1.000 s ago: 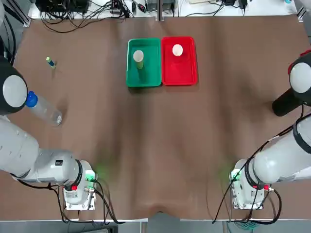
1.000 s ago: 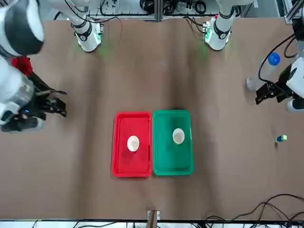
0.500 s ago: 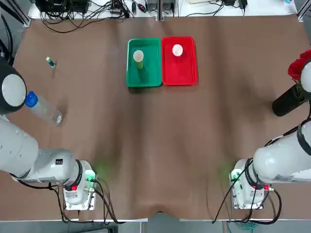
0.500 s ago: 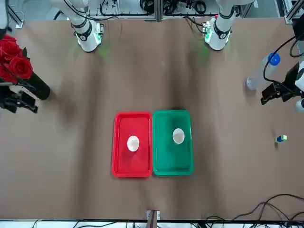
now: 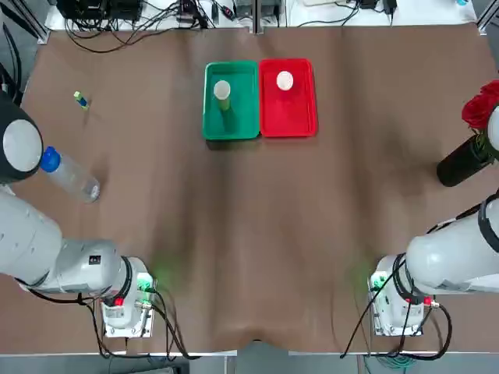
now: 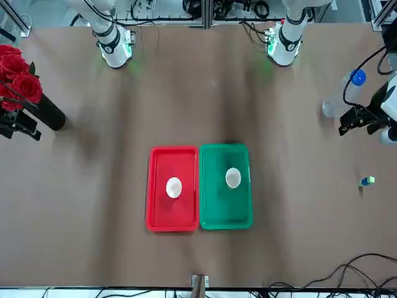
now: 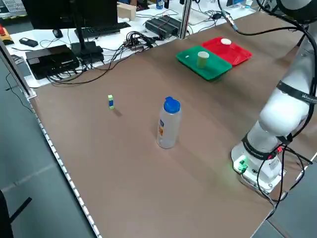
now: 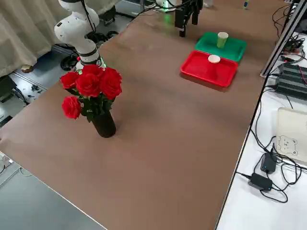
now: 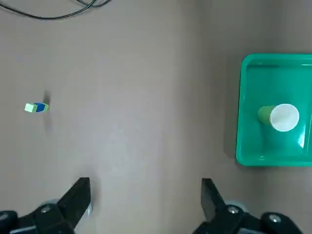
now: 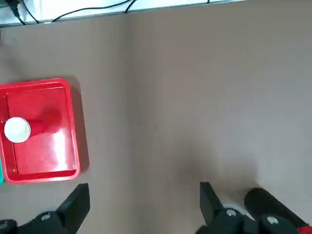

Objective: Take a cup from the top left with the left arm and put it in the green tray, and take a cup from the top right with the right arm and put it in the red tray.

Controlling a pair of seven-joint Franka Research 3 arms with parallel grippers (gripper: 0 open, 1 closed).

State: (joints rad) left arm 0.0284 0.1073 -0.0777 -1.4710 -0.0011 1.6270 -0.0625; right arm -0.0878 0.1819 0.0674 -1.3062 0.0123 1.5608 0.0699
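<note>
- Standing upright in the flat green plastic tray (image 5: 231, 117), near its middle, is the small yellow-green paper cup (image 5: 223, 95); the small red paper cup (image 5: 284, 81) stands likewise near the middle of the flat red plastic tray (image 5: 288, 113). Both trays sit side by side, rims touching, near the middle of the tabletop's (image 5: 249, 218) far edge.
- Judging by look, each paper cup is very light and thin-walled; a hard squeeze would likely crush it, and a nudge would tip it over.
- Best hold, I would guess, is across the side wall about halfway up, gently, or straight down over the rim with the jaws astride it.
- The left gripper (image 9: 145, 195) hangs with jaws spread wide and nothing between them, above the tabletop's left side; the right gripper (image 10: 145, 200) is likewise wide open and empty, over the right side.
- Raised tray rims hem each cup, so any lift should go up before going sideways.
- Open room is generous across the tabletop's centre and near edge.
- Things to skirt: a clear plastic bottle with a blue cap (image 5: 69, 174) standing near the left edge, a tiny green-and-blue block (image 5: 80, 99) toward the far left corner, and a dark vase of red roses (image 8: 96, 102) by the right edge.
</note>
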